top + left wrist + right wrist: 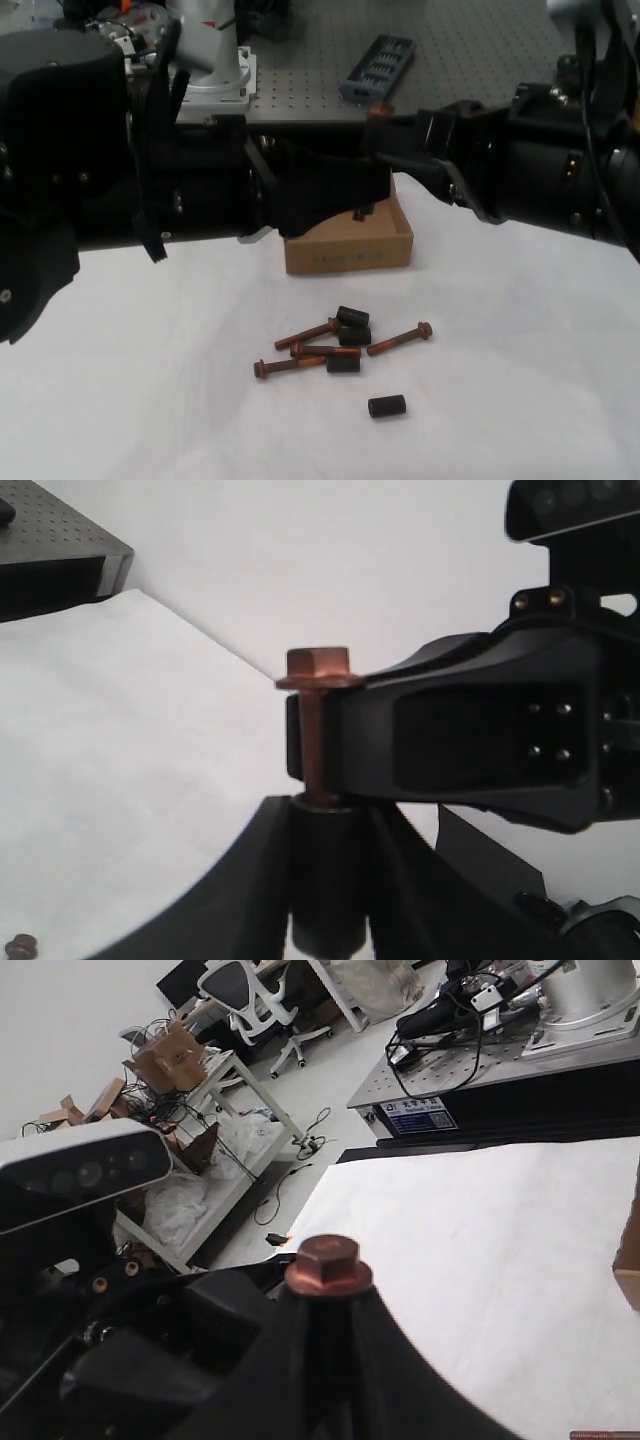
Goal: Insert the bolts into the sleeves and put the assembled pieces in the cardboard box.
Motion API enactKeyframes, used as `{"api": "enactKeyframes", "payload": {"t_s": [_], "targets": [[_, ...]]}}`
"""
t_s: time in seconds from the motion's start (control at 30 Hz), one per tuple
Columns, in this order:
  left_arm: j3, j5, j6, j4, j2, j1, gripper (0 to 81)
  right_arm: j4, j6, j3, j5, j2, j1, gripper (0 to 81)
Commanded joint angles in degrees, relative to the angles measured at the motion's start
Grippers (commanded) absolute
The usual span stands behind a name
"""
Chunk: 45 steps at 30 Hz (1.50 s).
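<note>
My left gripper is shut on a black sleeve, held upright. A copper bolt stands with its shaft end in the sleeve's top, its hex head up. My right gripper is shut on that bolt just under the head, and its fingers come in from the side in the left wrist view. Both arms meet above the cardboard box. Several loose bolts and sleeves lie on the white sheet in front of the box.
A dark ribbed tray and a robot base sit on the perforated bench behind. White sheet lies bare around the loose parts. The box's edge shows in the right wrist view.
</note>
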Motion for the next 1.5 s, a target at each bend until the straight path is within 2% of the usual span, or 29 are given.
{"api": "enactKeyframes", "payload": {"t_s": [0.0,0.1,0.13,0.23,0.3,0.33,0.47,0.87,1.03,1.23,1.47], "targets": [[-1.0,-5.5,1.3,-2.7,-0.6,1.0,0.6,1.3,0.0,-0.2,-6.4,-0.7,0.9,1.9],[-1.0,-5.5,1.3,-2.7,-0.6,1.0,0.6,1.3,0.0,-0.2,-6.7,-0.7,0.9,0.0],[-1.0,-5.5,1.3,-2.7,-0.6,1.0,0.6,1.3,-0.1,-0.2,-7.5,-0.7,0.9,3.6],[-1.0,-5.5,1.3,-2.7,-0.6,1.0,0.6,1.3,-1.7,-0.2,-9.8,-0.7,0.9,25.3],[-1.0,-5.5,1.3,-2.7,-0.6,1.0,0.6,1.3,-1.1,-0.2,-9.9,-0.7,0.9,44.9],[-1.0,-5.5,1.3,-2.7,-0.6,1.0,0.6,1.4,-1.0,-0.2,-9.9,-0.7,0.9,48.8],[-1.0,-5.5,1.3,-2.7,-0.6,1.0,0.6,2.5,-1.3,-0.2,-9.9,-0.7,0.8,43.8],[-1.0,-5.4,-1.8,-10.5,-0.6,1.0,0.6,7.4,-1.3,-0.2,-10.3,-0.7,0.8,44.0],[-1.0,-5.4,0.6,-9.9,-0.6,1.2,0.6,8.5,-1.5,-0.2,-10.3,-2.9,-0.2,43.9],[-1.2,-11.3,3.3,-7.6,-0.1,3.0,0.6,22.1,-10.4,-0.2,-9.8,-8.9,-2.6,43.9],[-10.0,-12.8,15.5,14.1,6.6,4.3,0.6,43.5,-22.7,-0.2,1.2,-16.3,-3.9,43.9]]}}
